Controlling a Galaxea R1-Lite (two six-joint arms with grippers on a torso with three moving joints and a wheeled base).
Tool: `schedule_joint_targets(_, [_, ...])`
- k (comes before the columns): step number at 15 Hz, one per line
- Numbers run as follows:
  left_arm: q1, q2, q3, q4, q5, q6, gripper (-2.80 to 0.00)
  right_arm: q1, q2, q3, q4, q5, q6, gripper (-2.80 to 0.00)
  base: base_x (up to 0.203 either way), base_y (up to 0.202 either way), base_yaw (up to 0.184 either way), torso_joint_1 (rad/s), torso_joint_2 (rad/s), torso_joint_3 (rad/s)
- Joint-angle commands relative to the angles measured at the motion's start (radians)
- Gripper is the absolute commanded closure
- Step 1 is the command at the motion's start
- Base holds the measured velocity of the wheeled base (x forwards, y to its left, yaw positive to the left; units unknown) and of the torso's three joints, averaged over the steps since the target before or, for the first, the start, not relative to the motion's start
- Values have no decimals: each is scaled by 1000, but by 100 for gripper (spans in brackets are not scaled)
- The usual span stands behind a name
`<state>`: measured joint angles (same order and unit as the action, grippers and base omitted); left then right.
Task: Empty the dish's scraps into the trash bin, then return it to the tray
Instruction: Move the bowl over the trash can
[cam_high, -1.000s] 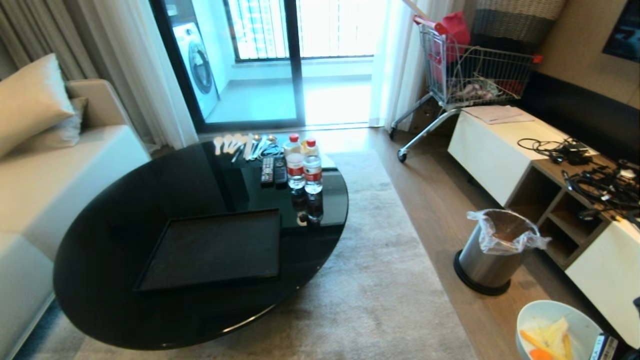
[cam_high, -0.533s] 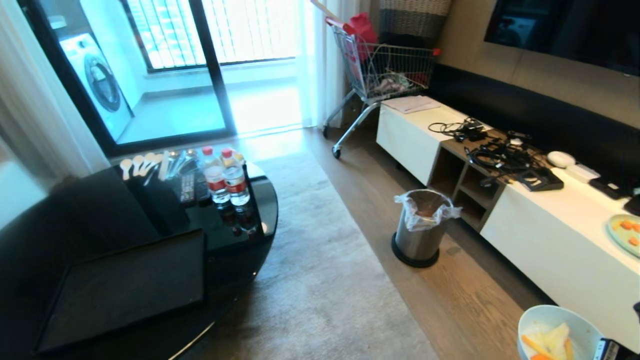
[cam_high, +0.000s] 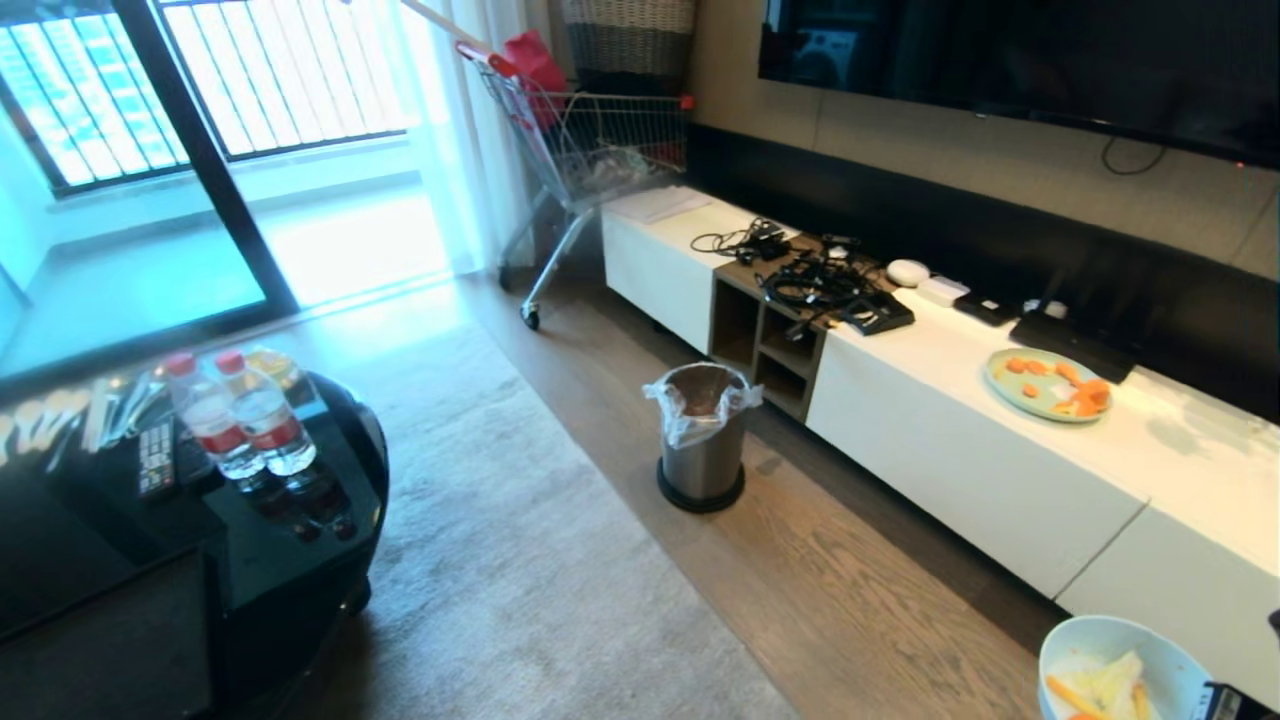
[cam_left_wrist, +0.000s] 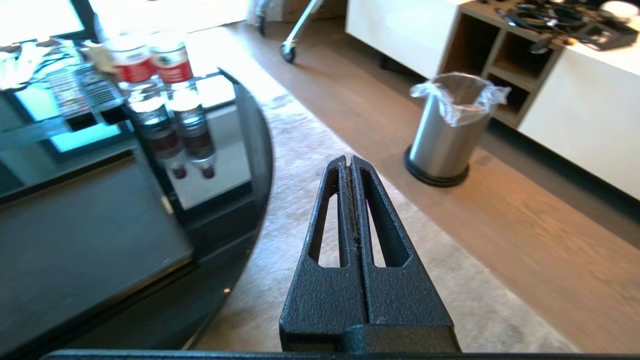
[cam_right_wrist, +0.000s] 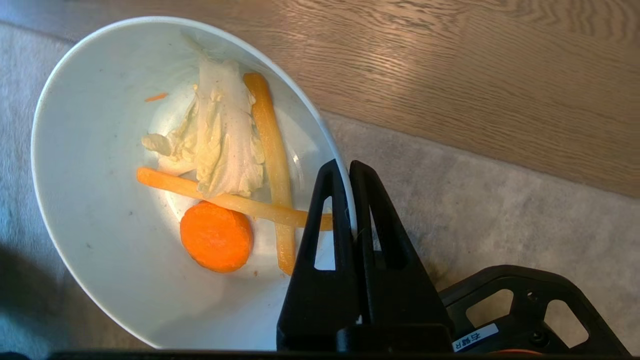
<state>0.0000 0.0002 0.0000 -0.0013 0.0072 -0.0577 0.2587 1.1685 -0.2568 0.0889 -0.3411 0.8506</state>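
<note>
Right pincer (cam_right_wrist: 349, 167) clamped onto the rim of the white bowl (cam_right_wrist: 100, 210), one finger inside and one outside, bowl held low at the robot's right (only an edge of the pincer visible from the head camera). Left pincer (cam_left_wrist: 348, 161) pressed fully together, empty, pointing forward and downward.

Daylight pours through a barred window (cam_high: 215, 85) at eleven o'clock onto a wood floor (cam_high: 850, 590) and grey rug (cam_high: 520, 560). A white cabinet (cam_high: 960, 450) runs toward three o'clock under a dark screen (cam_high: 1010, 50); a black table (cam_high: 180, 540) sits at eight o'clock.
</note>
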Motion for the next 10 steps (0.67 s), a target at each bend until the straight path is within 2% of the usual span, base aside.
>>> schedule_joint_targets(1, [0,0,0,0,0,-1,0,1,2,-4,0,-3,4,0,-1,5,-85,-2,3,-2])
schedule_joint_targets(10, [0,0,0,0,0,-1,0,1,-23,-12,3,-7,-7,0,0,0,0,0,0,0])
